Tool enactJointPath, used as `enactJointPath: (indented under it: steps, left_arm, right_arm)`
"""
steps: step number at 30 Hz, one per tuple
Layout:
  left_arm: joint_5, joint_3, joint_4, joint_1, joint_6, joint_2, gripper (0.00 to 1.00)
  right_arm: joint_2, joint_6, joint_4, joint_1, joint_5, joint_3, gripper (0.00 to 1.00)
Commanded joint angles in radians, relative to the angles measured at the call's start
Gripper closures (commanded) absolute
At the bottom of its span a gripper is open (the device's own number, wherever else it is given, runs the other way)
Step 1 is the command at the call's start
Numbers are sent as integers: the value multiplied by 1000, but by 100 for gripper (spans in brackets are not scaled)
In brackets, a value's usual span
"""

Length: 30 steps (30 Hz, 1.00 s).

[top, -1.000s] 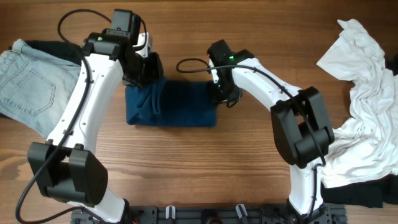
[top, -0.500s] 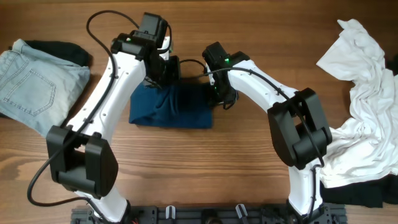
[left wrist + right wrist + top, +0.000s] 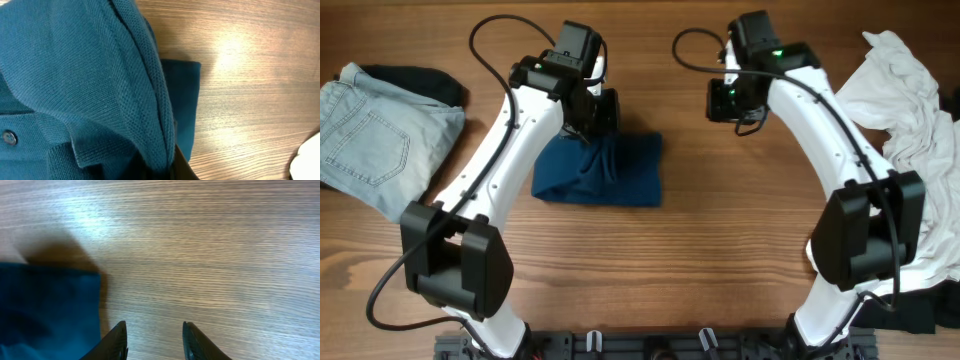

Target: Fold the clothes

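Clearance is opening between the right gripper (image 3: 728, 100) and the folded blue shirt (image 3: 605, 175) lying mid-table; its jaws are hanging partly open, empty, over the wooden table (image 3: 740, 230). The left gripper (image 3: 598, 110) is staying clenched on the shirt's far edge.

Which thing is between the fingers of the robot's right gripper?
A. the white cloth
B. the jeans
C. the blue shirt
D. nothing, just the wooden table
D. In the right wrist view, the right gripper has its fingers apart with only bare wooden table showing between them. The blue shirt lies off to one side.
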Motion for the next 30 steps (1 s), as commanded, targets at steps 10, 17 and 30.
enactJointPath:
  steps: [10, 17, 30]
  left_arm:
    - [-61, 21, 17, 37, 2, -36, 26]
    - [-63, 6, 13, 360, -54, 32, 23]
    - [-66, -19, -6, 386, -53, 73, 22]
  right_arm:
    - [-6, -218, -8, -26, -263, 9, 62]
    - [-5, -322, 15, 294, -209, 1, 48]
    - [-3, -74, 192, 448, 53, -214, 96]
